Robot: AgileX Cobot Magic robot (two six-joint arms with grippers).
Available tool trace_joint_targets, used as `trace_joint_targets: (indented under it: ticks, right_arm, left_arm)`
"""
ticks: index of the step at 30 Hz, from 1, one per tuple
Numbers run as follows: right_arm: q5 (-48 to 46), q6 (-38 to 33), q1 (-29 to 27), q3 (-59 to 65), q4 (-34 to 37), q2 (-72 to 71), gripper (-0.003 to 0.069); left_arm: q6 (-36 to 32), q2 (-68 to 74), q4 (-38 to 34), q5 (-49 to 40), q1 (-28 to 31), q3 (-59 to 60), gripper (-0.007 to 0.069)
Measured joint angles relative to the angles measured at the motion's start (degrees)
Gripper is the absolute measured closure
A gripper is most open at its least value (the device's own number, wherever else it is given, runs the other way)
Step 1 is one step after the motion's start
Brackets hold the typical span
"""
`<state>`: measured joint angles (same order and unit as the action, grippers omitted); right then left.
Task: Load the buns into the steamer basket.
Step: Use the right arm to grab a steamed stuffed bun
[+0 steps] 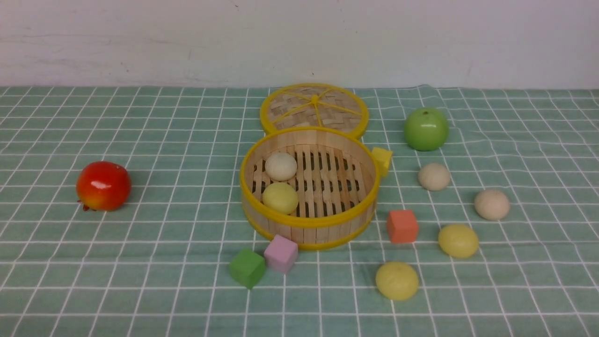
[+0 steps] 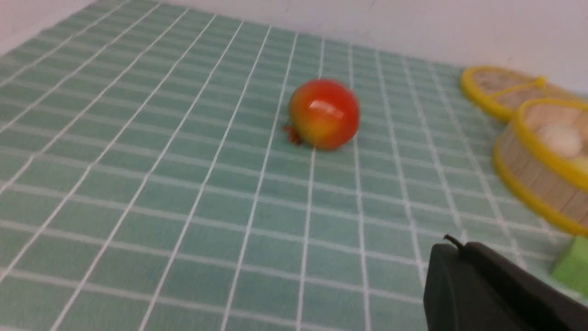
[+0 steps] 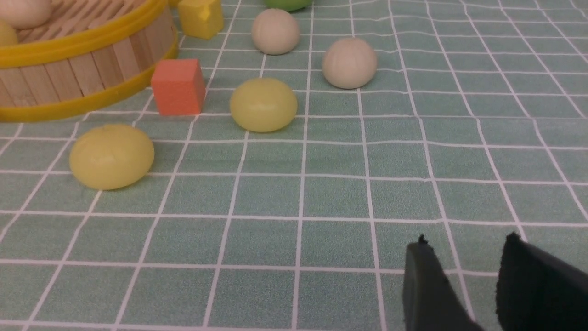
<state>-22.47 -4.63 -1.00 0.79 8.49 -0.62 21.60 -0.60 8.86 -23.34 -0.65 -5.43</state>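
Steamer basket (image 1: 310, 234), bamboo, round, slatted floor, yellow rims; landmark for all entries. Upright on the surface (image 1: 164, 281). Likely light and fairly stiff; best left standing, its wall kept clear of knocks.

Cream bun (image 1: 281, 166) and yellow bun (image 1: 280, 198), one each: inside the basket, in its left part.

Yellow buns, two: one (image 1: 397, 281) nearer the robot than the basket and to its right; another (image 1: 458, 241) farther right of it, beyond the orange-red cube (image 1: 402, 226). Slightly oblong, smooth. Judged light, perhaps a little yielding; take across the narrower width, at mid-height, with mild pressure.

Cream buns, two: one (image 1: 434, 177) right of the basket, past the yellow cube (image 1: 382, 161); another (image 1: 492, 204) farther right. Rounder; may roll or slip if pinched high on the dome. Take low, at the widest girth, pads on opposite sides.

Right pincer (image 3: 467, 239): tips spread, nothing between them; well apart from the buns.

Left pincer (image 2: 452, 243): pressed together, no bun in it; well left of the basket.
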Motion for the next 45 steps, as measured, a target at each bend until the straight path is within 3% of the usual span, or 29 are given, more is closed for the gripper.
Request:
trace_joint_targets:
  ticks: [5, 20, 28, 45]
  right_arm:
    - [0.0, 0.0, 0.0, 0.0, 0.0, 0.0, 0.0420]
    - [0.0, 0.0, 0.0, 0.0, 0.0, 0.0, 0.0420]
    - [0.0, 0.0, 0.0, 0.0, 0.0, 0.0, 0.0420]
    - [0.2, 0.0, 0.0, 0.0, 0.0, 0.0, 0.0420]
  left_arm:
    - [0.0, 0.0, -0.1, -0.5, 1.1, 6.8, 0.0636]
    - [0.0, 0.0, -1.3, 0.9, 1.0, 7.0, 0.0631]
    - [0.0, 0.0, -1.3, 0.9, -3.2, 7.0, 0.0626]
    - [0.0, 0.0, -1.3, 0.9, -3.2, 7.0, 0.0618]
